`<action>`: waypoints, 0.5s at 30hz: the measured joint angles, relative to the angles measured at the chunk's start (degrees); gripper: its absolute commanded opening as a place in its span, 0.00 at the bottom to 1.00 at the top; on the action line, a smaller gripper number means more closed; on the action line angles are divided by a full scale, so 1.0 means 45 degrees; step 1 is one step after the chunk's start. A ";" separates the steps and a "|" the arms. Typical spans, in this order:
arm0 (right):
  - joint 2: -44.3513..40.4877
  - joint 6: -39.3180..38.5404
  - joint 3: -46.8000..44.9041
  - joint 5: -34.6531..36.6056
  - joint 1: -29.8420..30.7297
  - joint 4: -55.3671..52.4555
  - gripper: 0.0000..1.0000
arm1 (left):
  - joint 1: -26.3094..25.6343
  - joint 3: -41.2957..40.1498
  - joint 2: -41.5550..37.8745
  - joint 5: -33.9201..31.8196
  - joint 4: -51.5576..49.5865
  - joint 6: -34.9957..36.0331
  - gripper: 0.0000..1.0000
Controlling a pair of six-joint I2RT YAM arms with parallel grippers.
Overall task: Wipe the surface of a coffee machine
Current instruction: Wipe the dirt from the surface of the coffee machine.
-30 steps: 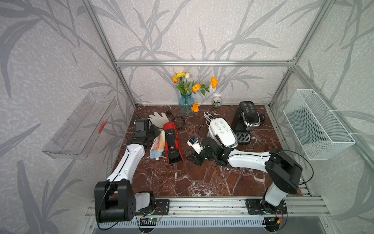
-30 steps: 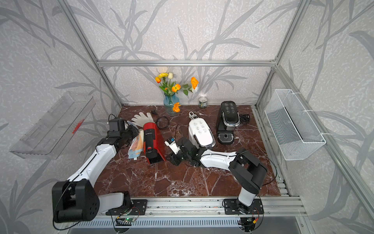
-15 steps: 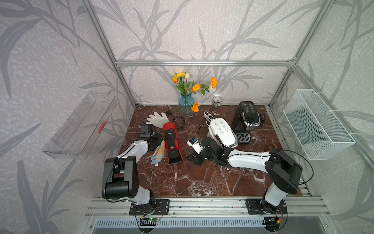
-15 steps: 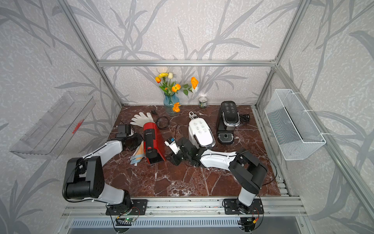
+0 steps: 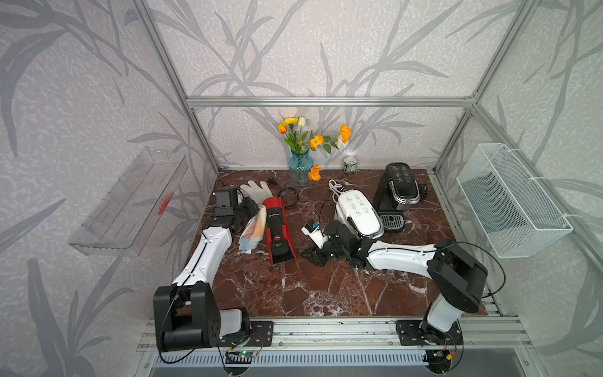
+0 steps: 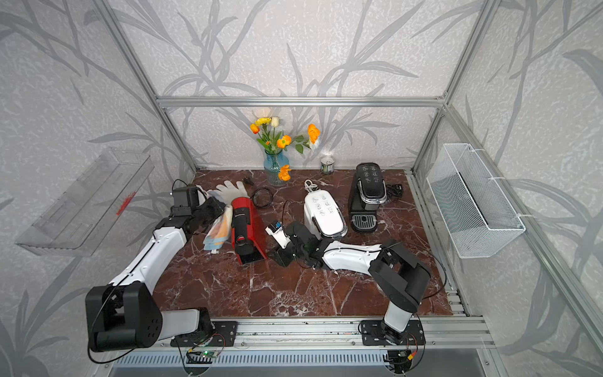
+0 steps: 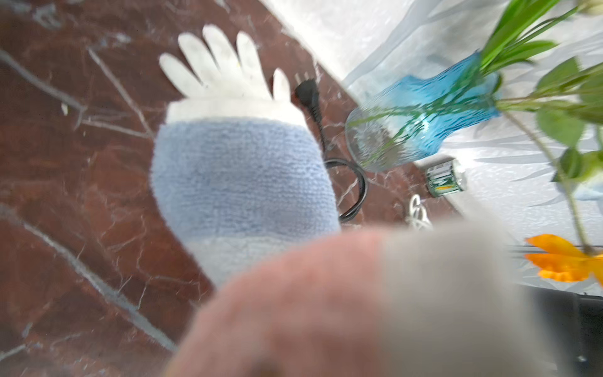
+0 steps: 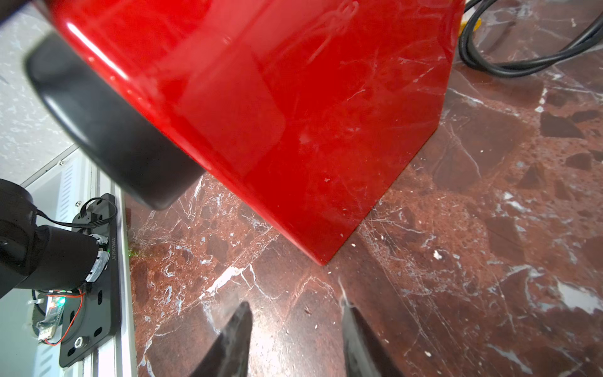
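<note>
Looks like the wiping step itself: clamps a striped microfibre cloth point(image 5: 254, 228) in the closed left gripper point(image 5: 245, 211), pressed against the left flank of the red capsule coffee machine point(image 5: 276, 228) standing left of centre. Keeps the right gripper point(image 8: 295, 308) low over the table near the machine's right base corner, fingers apart, nothing between them. Calls next, probably, for dragging the cloth along the glossy red shell with steady contact, perhaps bracing from the right. Underneath, dark red marble tabletop point(image 5: 293, 293). Around it: clear wall shelf point(image 5: 130, 202), white glove point(image 5: 257, 189), blue vase point(image 5: 300, 166), white coffee machine point(image 5: 359, 212), black coffee machine point(image 5: 401, 186), wire basket point(image 5: 509, 202).
</note>
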 measured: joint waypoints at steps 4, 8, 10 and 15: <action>0.0000 0.0000 0.0000 0.0000 0.0000 0.0000 0.46 | 0.0112 0.0607 0.0646 0.0126 0.0466 0.0656 0.00; 0.0000 0.0000 0.0000 -0.0005 0.0000 0.0000 0.46 | 0.0403 0.1685 0.2365 0.0903 0.0971 0.1292 0.00; 0.0000 0.0005 0.0000 -0.0005 0.0000 0.0000 0.46 | 0.0544 0.2822 0.3599 0.1773 0.0903 0.1768 0.00; 0.0000 0.0005 0.0000 -0.0005 0.0019 0.0000 0.46 | 0.0680 0.6314 0.6358 0.3949 0.0112 0.3356 0.00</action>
